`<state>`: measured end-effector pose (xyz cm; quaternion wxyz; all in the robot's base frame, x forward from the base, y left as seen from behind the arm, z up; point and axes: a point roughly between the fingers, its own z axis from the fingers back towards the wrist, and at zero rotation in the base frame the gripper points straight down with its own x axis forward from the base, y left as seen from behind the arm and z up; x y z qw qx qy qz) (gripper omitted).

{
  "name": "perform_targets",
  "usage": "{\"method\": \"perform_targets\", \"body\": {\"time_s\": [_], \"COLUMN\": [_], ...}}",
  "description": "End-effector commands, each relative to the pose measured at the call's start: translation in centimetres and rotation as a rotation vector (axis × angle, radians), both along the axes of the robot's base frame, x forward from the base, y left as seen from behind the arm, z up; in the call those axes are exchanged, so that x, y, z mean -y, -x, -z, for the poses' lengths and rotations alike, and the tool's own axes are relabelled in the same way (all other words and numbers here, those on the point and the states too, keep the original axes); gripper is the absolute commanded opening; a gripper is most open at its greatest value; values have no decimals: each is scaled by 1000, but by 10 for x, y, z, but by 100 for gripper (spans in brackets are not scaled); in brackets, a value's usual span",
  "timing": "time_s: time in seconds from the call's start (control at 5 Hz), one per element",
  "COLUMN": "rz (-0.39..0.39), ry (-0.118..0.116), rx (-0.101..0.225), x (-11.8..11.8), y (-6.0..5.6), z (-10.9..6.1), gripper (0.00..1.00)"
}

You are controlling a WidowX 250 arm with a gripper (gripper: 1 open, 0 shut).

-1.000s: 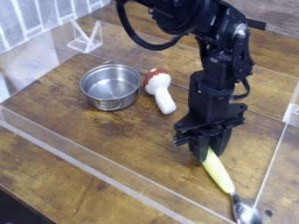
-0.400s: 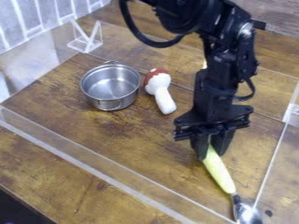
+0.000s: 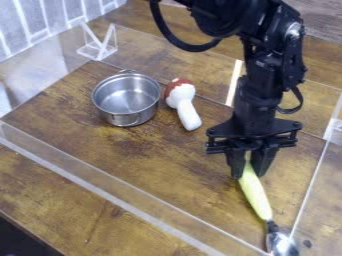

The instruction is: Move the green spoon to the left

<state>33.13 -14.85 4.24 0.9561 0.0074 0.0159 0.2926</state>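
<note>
table (image 3: 80, 200): brown wood planks, a clear acrylic wall along the near edge
arm (image 3: 261, 70): black, pointed straight down on the right side
pot (image 3: 127, 98): small shiny metal one, seen far left, well apart from the arm
green spoon (image 3: 254, 193): laid near right, yellow-green handle angled toward the near edge, metal bowl (image 3: 279, 243) right at the frame's bottom
white stubby thing (image 3: 186, 104): red tip, parked just right of the pot
gripper (image 3: 249, 166): clamped on the spoon's far handle end, fingers narrowed around it
</note>
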Motion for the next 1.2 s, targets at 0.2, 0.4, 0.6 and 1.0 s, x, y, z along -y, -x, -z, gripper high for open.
{"method": "perform_targets", "body": {"time_s": [0.2, 0.4, 0.6, 1.0], "rz": [117, 143, 150, 120], "ry": [61, 81, 103, 129], "rx": [48, 51, 58, 104], "x": [3, -2, -2, -27], "y": [0, -6, 0, 15], "z": [-52, -61, -85, -127], "gripper": [0, 0, 0, 0]}}
